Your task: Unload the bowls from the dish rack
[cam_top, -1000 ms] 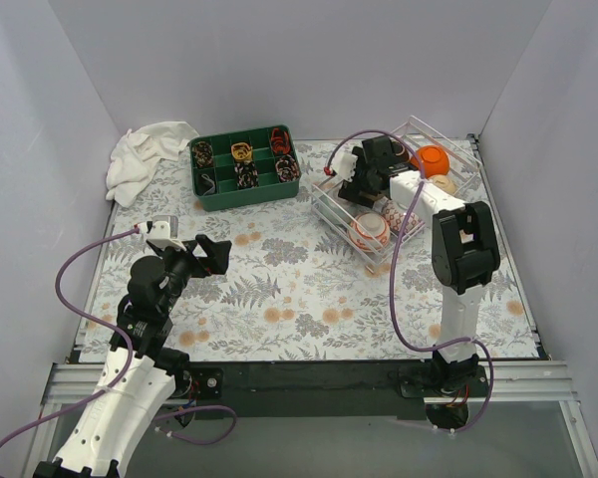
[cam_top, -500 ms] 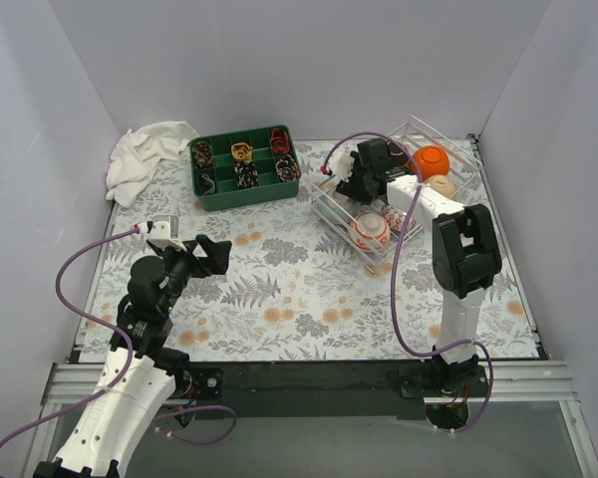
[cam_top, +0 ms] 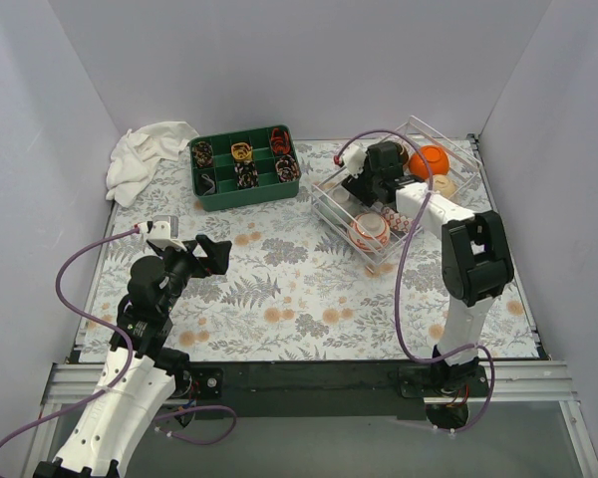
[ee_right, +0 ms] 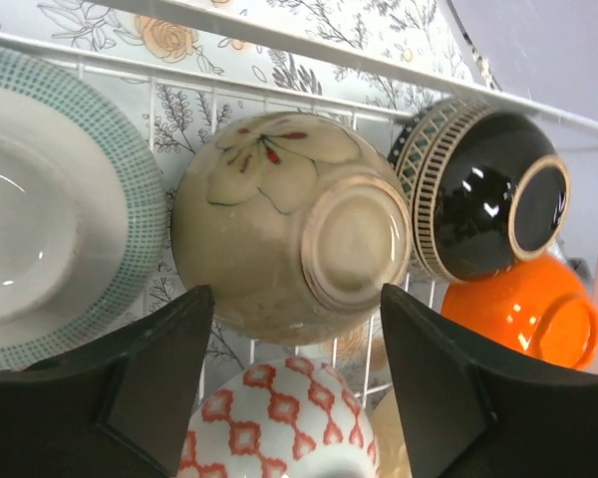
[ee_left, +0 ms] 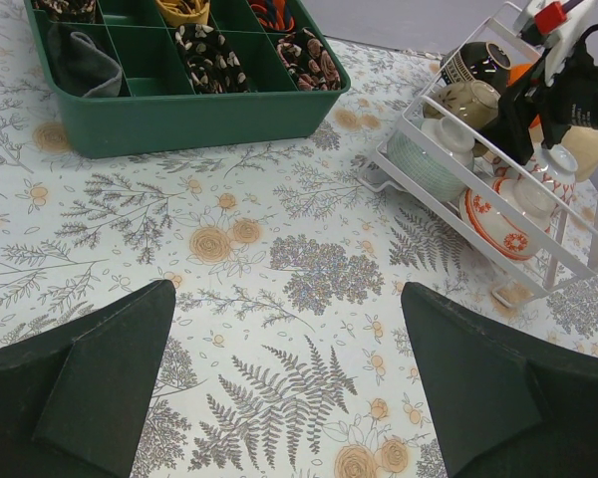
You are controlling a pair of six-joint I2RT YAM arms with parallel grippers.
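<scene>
The dish rack (cam_top: 324,204) of thin clear wire stands at the back right, with several bowls in it. My right gripper (cam_top: 364,189) reaches into its left half. In the right wrist view its fingers stand open by a beige flowered bowl (ee_right: 279,229) that lies with its foot toward the camera, so the right gripper (ee_right: 295,294) is not shut on that bowl. Round it lie a black bowl (ee_right: 478,199), an orange bowl (ee_right: 513,309), a red-patterned white bowl (ee_right: 269,418) and a green-rimmed bowl (ee_right: 40,239). My left gripper (cam_top: 214,254) hangs open over the mat, far left of the rack (ee_left: 409,139).
A green divided tray (cam_top: 249,194) with small items sits at the back centre, and a crumpled white cloth (cam_top: 145,159) lies at the back left. The flowered mat covers the table between the tray and the arms. Grey walls close in both sides and the back.
My right gripper has shifted slightly right, further into the rack, and its jaws have narrowed a little, but not onto the beige bowl. The left arm has not moved.
</scene>
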